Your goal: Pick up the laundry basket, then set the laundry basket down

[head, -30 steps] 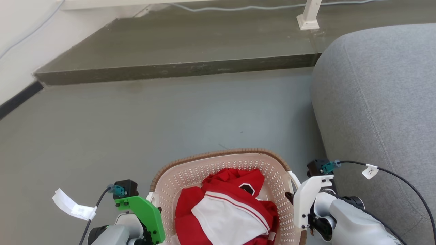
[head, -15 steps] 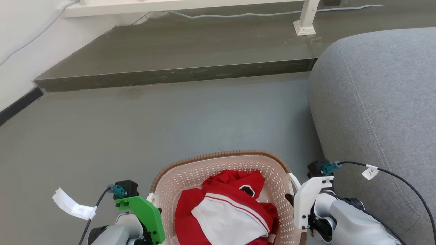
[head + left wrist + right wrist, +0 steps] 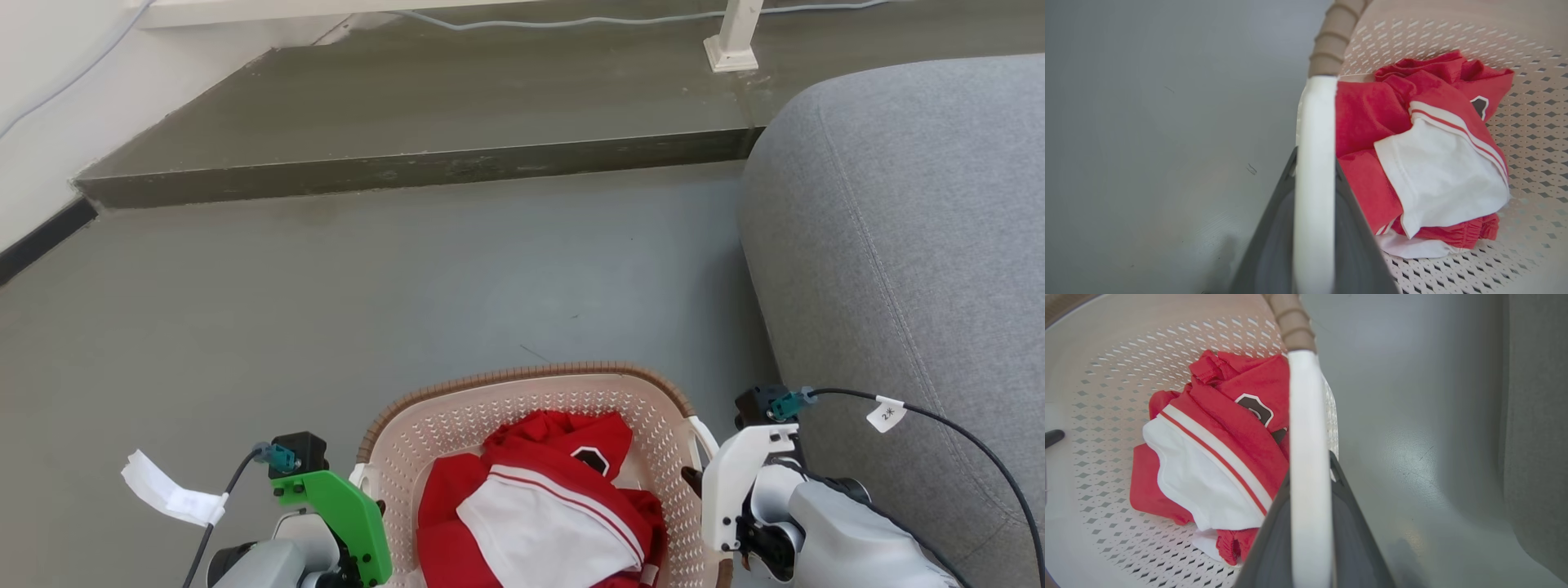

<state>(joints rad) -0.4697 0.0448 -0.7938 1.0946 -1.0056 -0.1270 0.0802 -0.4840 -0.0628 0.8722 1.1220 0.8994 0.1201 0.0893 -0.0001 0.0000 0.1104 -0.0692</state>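
Note:
The laundry basket (image 3: 522, 382), cream with perforated walls and a brown woven-look rim, sits low in the middle of the head view, between my two arms. A red and white garment (image 3: 539, 506) lies crumpled inside it. My left gripper (image 3: 1314, 161) is shut on the basket's white left handle (image 3: 1314, 122), with a dark finger on either side of it. My right gripper (image 3: 1310, 465) is shut the same way on the white right handle (image 3: 1306, 416). In the head view the left gripper (image 3: 367, 498) and right gripper (image 3: 695, 480) press against the basket's sides, fingers mostly hidden.
A grey sofa (image 3: 898, 245) stands close on the right, near my right arm. A raised dark step (image 3: 408, 171) crosses the floor ahead, with a white post foot (image 3: 731, 49) and a cable on it. A wall with black skirting (image 3: 41, 237) runs along the left.
The whole head picture bobs slightly, so the camera moved. Both grippers keep their hold on the basket handles; the basket stays between them.

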